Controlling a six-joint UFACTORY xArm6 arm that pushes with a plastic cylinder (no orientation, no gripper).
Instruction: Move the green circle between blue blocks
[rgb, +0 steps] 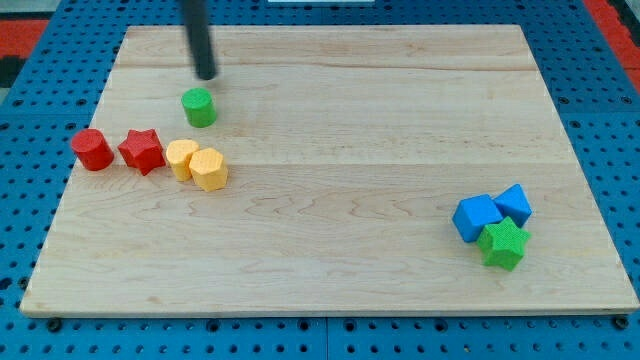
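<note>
The green circle (199, 107) is a short green cylinder at the board's upper left. My tip (206, 76) stands just above it in the view, a small gap apart. Two blue blocks sit at the lower right: a blue cube (476, 217) and a second blue block (514, 203) touching its right side. A green star (503, 244) lies against both of them from below.
A row at the left holds a red cylinder (92, 149), a red star (142, 151), a yellow rounded block (181, 158) and a yellow hexagon (209, 169). The wooden board (330, 130) rests on a blue pegboard.
</note>
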